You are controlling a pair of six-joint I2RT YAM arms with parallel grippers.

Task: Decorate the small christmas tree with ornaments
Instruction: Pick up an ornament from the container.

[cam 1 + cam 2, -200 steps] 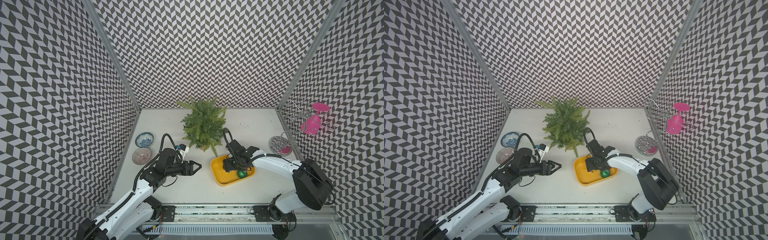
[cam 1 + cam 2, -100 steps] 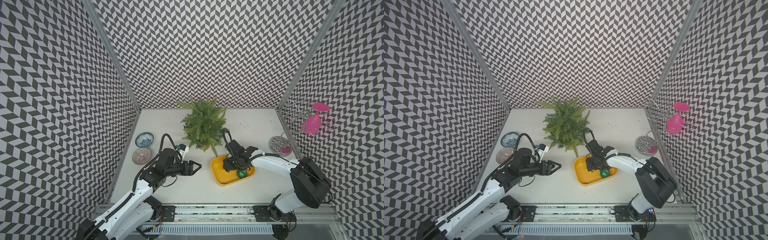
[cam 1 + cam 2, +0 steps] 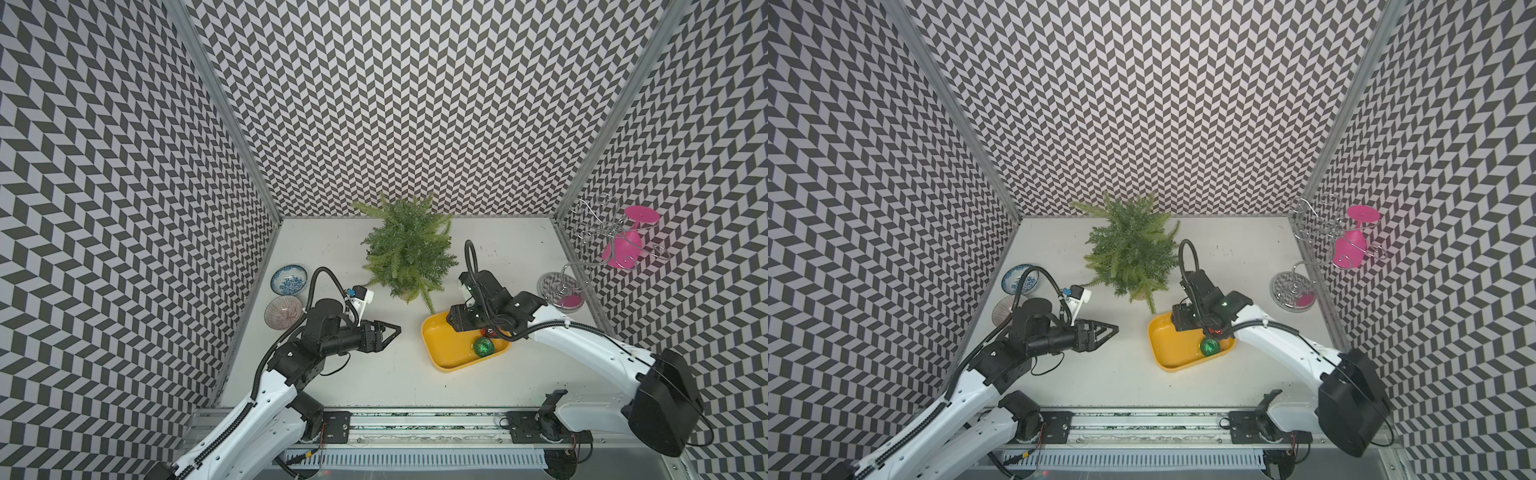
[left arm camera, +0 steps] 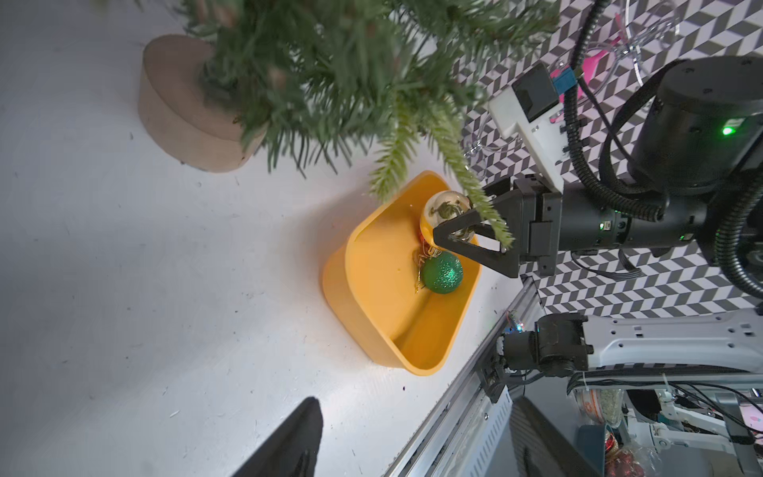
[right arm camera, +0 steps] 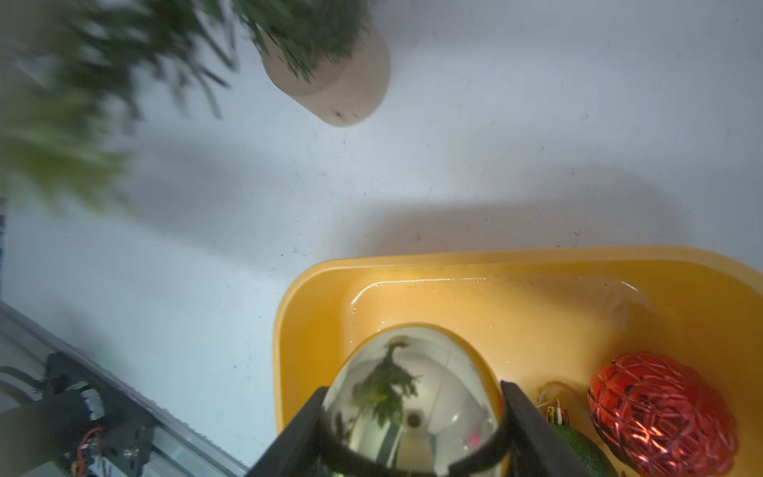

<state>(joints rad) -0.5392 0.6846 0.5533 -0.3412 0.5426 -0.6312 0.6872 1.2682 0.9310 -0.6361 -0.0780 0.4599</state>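
Note:
The small christmas tree [image 3: 409, 253] [image 3: 1133, 249] stands at the back middle on a pale round base [image 4: 181, 103]. In front of it to the right lies a yellow tray [image 3: 449, 353] [image 3: 1171, 349] holding the ornaments. My right gripper [image 5: 413, 390] [image 3: 457, 322] is rising above the tray, shut on the shiny gold ornament [image 5: 413, 413] [image 4: 444, 210]. The green glitter ornament [image 3: 483, 346] [image 4: 442, 272] and the red ornament [image 5: 660, 413] lie loose in the tray. My left gripper [image 3: 395, 330] [image 4: 415, 400] hovers left of the tray, open, with nothing between its fingers.
Two small bowls [image 3: 289, 279] [image 3: 283, 311] sit by the left wall. A wire rack with a round base [image 3: 561, 291] stands at the right wall, a pink goblet [image 3: 623, 245] hanging on it. A low tree branch [image 4: 470, 181] hangs over the tray's edge.
My right gripper has closed on the gold ornament in the tray. The left arm has barely moved.

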